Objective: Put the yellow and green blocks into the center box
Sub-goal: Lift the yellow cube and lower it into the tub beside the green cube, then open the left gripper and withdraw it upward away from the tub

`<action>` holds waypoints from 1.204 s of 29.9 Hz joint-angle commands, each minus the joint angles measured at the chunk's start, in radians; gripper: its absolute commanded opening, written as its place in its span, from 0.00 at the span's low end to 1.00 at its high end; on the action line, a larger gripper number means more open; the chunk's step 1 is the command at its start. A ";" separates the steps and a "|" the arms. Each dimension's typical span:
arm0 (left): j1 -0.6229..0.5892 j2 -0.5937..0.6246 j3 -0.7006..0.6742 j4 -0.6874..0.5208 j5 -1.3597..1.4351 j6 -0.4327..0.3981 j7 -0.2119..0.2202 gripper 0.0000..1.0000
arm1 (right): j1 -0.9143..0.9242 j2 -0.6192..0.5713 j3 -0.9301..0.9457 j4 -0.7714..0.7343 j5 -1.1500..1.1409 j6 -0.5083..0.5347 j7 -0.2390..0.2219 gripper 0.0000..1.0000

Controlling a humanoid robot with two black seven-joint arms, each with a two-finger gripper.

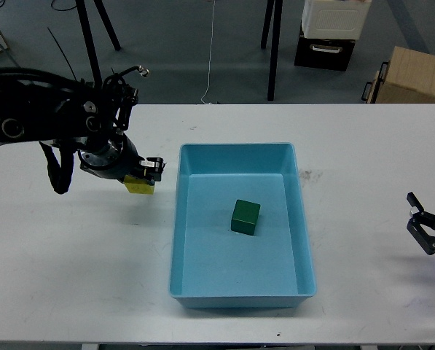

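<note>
The white desk (71, 277) fills most of the view, and the light blue box (301, 219) sits open at its middle. The left arm (35, 124) reaches in from the left edge, ending in the left gripper (140, 173) just beside the box's left wall. Its jaws are clamped on the yellow block (139, 186), which hangs below them, between the fingers and outside the box, over the bare desk. The green block (245, 216) lies on the box floor, near its middle. At the right edge, the right gripper (425, 226) is held still well above the desk, its jaws spread apart and holding nothing.
</note>
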 commanded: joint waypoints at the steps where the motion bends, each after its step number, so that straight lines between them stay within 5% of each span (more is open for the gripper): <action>1: -0.106 -0.014 -0.038 0.018 -0.087 0.000 0.000 0.01 | 0.000 0.000 0.001 0.000 -0.001 0.000 -0.001 0.99; 8: -0.118 -0.351 -0.046 0.079 -0.182 0.000 0.000 0.04 | 0.000 0.000 0.001 -0.003 -0.001 0.000 0.000 0.99; 14: -0.035 -0.366 0.002 0.085 -0.181 0.000 0.000 0.10 | -0.017 0.000 0.003 -0.008 0.000 0.000 0.002 0.99; 16: -0.032 -0.366 0.003 0.084 -0.179 0.000 0.000 0.20 | -0.018 0.000 0.003 -0.008 0.000 0.000 0.002 0.99; 17: -0.034 -0.366 0.002 0.084 -0.181 0.000 0.000 0.29 | -0.018 0.000 0.003 -0.009 0.000 0.000 0.002 0.99; 18: -0.034 -0.366 0.000 0.084 -0.181 0.000 0.000 0.58 | -0.021 0.000 0.003 -0.009 0.000 0.000 0.002 0.99; 19: -0.034 -0.366 0.000 0.084 -0.182 0.000 0.000 0.98 | -0.021 0.000 0.001 -0.009 -0.001 0.000 0.003 0.99; 27: -0.037 -0.353 -0.047 0.087 -0.182 0.000 0.000 1.00 | -0.024 0.001 0.000 -0.004 -0.001 0.000 0.002 0.99; 33: -0.046 -0.206 -0.116 0.105 -0.182 0.000 0.000 1.00 | -0.011 0.001 0.001 -0.003 -0.001 0.000 0.002 0.99; 36: -0.029 -0.125 -0.237 0.212 -0.187 0.000 0.000 1.00 | 0.005 0.000 0.001 -0.006 -0.001 0.000 0.002 0.99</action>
